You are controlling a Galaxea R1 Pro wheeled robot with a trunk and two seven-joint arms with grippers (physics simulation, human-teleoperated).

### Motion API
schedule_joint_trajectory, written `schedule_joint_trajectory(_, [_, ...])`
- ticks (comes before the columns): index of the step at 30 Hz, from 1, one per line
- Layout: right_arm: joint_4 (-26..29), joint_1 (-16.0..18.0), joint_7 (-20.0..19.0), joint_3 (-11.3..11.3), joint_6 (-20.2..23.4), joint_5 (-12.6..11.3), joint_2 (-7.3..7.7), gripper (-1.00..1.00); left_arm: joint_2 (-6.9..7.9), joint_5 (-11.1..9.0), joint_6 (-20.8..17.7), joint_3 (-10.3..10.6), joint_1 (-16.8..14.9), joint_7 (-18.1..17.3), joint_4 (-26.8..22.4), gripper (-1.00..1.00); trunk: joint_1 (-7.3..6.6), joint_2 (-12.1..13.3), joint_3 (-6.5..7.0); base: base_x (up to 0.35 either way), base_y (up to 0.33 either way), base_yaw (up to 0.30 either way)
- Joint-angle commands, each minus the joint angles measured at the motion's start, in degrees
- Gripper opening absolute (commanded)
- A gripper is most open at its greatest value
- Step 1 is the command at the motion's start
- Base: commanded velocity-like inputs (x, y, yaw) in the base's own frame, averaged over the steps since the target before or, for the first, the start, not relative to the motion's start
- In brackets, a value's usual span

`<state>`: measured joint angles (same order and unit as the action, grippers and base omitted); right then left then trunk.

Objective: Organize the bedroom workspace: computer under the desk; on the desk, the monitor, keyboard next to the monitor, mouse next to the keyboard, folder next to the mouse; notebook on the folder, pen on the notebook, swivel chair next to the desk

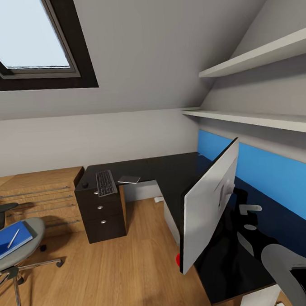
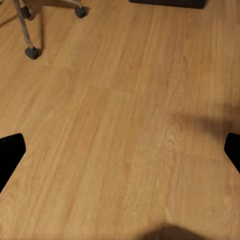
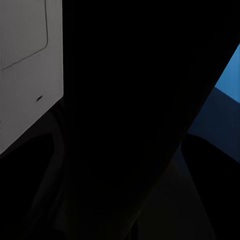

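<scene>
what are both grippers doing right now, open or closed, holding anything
Left gripper: open, holding nothing, over bare wood floor.
Right gripper: cannot be told; its wrist view is mostly dark beside the monitor.

Right arm: smooth pale grey-white rounded shell over glossy black segment, lower right of head view. Small white rounded fittings on black body further along same arm. Left gripper: two matte black fingertips, blunt angled ends. No cables, screws or markings discernible.
</scene>
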<state>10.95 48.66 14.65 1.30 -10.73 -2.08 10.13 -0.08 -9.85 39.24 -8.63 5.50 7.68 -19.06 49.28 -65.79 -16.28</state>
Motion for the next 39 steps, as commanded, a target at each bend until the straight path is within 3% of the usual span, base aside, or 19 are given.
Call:
schedule_joint_trajectory(1, [-0.1, 0.0, 0.0, 0.9, -0.1, -0.2, -0.01, -1.0, -0.01, -0.2, 0.1, 0.1, 0.0, 0.2, -0.1, 1.0, 0.0, 0.0, -0.06, 0.0, 0.0, 0.0])
schedule_joint_trajectory(24, [-0.1, 0.0, 0.2, 0.8, 0.0, -0.1, 0.06, -1.0, 0.0, -0.2, 0.1, 0.1, 0.0, 0.1, -0.1, 1.0, 0.0, 0.0, -0.06, 0.0, 0.0, 0.001])
schedule_joint_trajectory(39, [0.0, 0.0, 0.2, 0.8, 0.0, -0.1, 0.06, -1.0, 0.07, -0.2, 0.1, 0.1, 0.0, 0.2, -0.1, 1.0, 0.0, 0.0, -0.06, 0.0, -0.08, 0.207])
